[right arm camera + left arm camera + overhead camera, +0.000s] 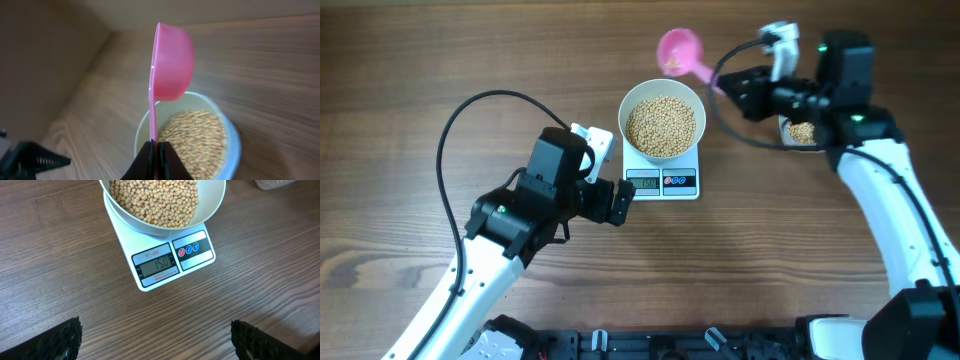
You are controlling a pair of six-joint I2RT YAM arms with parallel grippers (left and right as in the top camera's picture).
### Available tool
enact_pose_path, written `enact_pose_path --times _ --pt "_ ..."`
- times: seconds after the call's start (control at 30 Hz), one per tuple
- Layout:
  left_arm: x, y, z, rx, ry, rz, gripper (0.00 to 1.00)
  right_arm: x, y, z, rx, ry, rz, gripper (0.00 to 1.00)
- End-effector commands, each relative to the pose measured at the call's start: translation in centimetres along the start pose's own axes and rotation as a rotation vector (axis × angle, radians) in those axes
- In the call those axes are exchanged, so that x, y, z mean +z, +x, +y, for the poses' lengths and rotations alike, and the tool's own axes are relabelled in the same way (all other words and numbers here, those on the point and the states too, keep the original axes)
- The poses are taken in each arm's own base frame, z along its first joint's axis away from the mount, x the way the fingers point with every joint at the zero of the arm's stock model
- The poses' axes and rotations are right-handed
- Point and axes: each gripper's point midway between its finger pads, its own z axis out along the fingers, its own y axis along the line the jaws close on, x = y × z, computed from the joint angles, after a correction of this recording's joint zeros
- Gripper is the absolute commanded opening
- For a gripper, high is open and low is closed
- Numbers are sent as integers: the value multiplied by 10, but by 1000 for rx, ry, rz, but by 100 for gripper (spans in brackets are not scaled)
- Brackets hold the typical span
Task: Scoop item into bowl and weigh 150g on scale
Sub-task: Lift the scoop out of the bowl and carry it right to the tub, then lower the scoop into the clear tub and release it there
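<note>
Showing scale (156, 266) digits legibly only at left wrist, bowl (210, 202) holding beans (155, 197), left claw (156, 337) apart, right claw (155, 159) clamping pink scoop (172, 55).

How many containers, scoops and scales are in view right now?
Containers: 2, the bowl and the tub
Scoops: 1, the pink scoop
Scales: 1, the scale
Total: 4

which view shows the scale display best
left wrist: the display is close and faces the camera, digits readable. overhead shows it tiny, digits too small to read. right wrist shows only the scoop over the bowl, no display.
</note>
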Motion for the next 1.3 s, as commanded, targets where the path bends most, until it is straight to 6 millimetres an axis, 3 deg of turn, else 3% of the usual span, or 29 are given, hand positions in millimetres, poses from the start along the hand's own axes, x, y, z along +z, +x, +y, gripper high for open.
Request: enact_pose_path --times 0.0,0.17,0.33,0.43,0.67,0.87,0.97,1.1,1.27 --pt "0 -1 -3 22 11 -1 100 -41 -23 -10 57 25 -90 4" --pt "0 -1 -3 22 11 -1 100 -92 -37 -38 295 103 -196 4" --pt "0 -1 -3 22 11 -1 100 -122 -31 -35 380 58 -207 4" --pt "0 -1 -3 22 11 -1 100 -139 -14 -58 452 166 -201 4" --pt "0 -1 -3 22 11 -1 100 -171 52 -111 565 522 -63 4" --pt "0 -1 -3 22 11 -1 100 -192 61 -140 552 733 -60 4" --pt "0 -1 -3 22 11 -1 100 -193 54 -150 485 762 -65 4" --pt "0 -1 -3 22 11 -1 100 -178 54 -155 325 740 21 4" --pt "0 -1 -3 22 11 -1 100 -153 71 -166 484 713 63 4"
